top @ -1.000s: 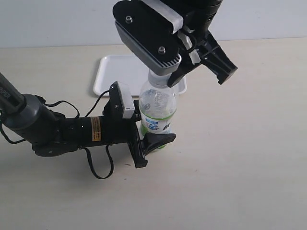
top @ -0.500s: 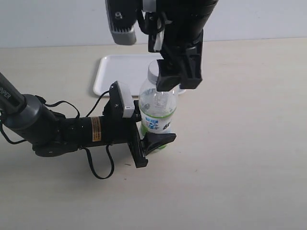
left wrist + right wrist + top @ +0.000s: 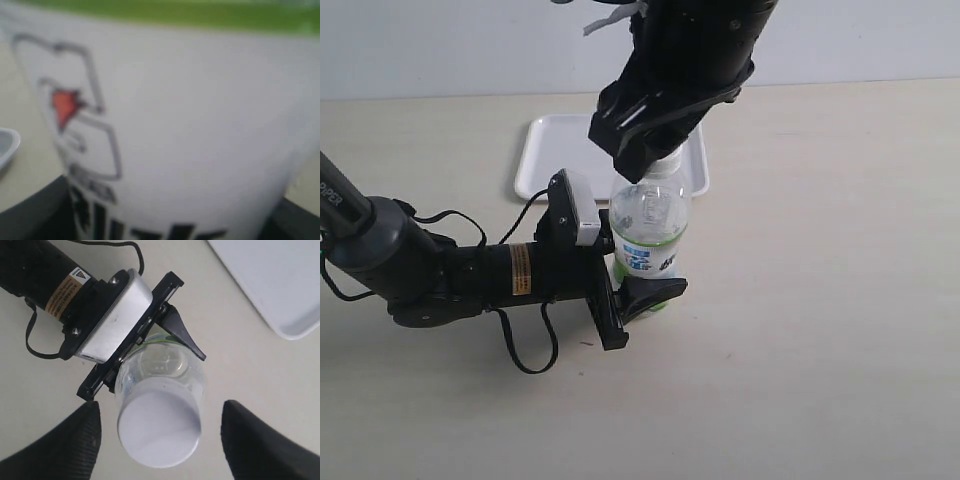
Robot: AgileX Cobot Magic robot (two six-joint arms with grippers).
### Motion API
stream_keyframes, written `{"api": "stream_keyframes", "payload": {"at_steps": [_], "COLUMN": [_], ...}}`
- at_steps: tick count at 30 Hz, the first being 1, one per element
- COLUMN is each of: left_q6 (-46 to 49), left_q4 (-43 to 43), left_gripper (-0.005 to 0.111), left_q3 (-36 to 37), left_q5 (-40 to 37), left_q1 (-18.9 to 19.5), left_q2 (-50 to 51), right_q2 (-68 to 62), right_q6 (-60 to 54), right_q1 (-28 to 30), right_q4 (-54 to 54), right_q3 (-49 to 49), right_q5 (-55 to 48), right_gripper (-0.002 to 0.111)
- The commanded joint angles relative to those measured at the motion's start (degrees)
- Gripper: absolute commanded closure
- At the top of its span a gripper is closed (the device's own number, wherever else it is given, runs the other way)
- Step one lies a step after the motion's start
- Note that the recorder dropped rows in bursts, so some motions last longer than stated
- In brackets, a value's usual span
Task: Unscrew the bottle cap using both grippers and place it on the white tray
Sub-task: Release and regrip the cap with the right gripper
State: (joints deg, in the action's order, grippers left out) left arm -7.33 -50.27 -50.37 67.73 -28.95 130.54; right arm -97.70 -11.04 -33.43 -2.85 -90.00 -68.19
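- Step looks like grabbing the bottle cap (image 3: 158, 432): I'd centre your right hand (image 3: 161, 440) and close squarely on the ribs before twisting
- That hand's open, a finger either side of the cap, not touching
- Left hand (image 3: 642, 290) is clamped low on the bottle (image 3: 648, 225), mid-frame on the desk (image 3: 820, 300)
- White tray (image 3: 545, 150) is just behind, upper middle

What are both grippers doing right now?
Left gripper: closed, holding the bottle.
Right gripper: open, either side of the bottle cap.
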Motion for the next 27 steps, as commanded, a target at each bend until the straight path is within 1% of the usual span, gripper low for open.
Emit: {"api": "stream_keyframes", "payload": {"at_steps": [1, 6, 9, 13, 18, 19, 23, 25, 27], "left_q6": [0.1, 0.1, 0.2, 0.2, 0.2, 0.2, 0.2, 0.2, 0.2], "left_q4": [0.1, 0.1, 0.1, 0.1, 0.1, 0.1, 0.1, 0.1, 0.1], "left_gripper": [0.106, 0.106, 0.106, 0.106, 0.106, 0.106, 0.106, 0.106, 0.106], "left_q3": [-0.3, -0.3, -0.3, -0.3, -0.3, -0.3, -0.3, -0.3, -0.3], "left_q5": [0.5, 0.5, 0.5, 0.5, 0.5, 0.5, 0.5, 0.5, 0.5], "left_q1": [-0.2, -0.2, -0.2, -0.2, -0.2, -0.2, -0.2, -0.2, -0.2], "left_q2": [-0.5, -0.5, -0.5, -0.5, -0.5, -0.5, -0.5, -0.5, -0.5], "right_q2": [0.0, -0.1, -0.3, -0.3, -0.3, -0.3, -0.3, -0.3, -0.3], "right_q6": [4.1, 4.2, 4.3, 4.3, 4.3, 4.2, -1.4, -6.2, -13.4], "right_q1": [-0.2, -0.2, -0.2, -0.2, -0.2, -0.2, -0.2, -0.2, -0.2], "right_q4": [0.0, 0.0, 0.0, 0.0, 0.1, 0.2, 0.2, 0.2, 0.2], "right_q3": [-0.2, -0.2, -0.2, -0.2, -0.2, -0.2, -0.2, -0.2, -0.2], "right_q5": [-1.3, -1.7, -1.8, -1.8, -1.8, -1.8, -1.8, -1.8, -1.8], "right_gripper": [0.045, 0.046, 0.053, 0.073, 0.105, 0.108, 0.108, 0.108, 0.108]}}
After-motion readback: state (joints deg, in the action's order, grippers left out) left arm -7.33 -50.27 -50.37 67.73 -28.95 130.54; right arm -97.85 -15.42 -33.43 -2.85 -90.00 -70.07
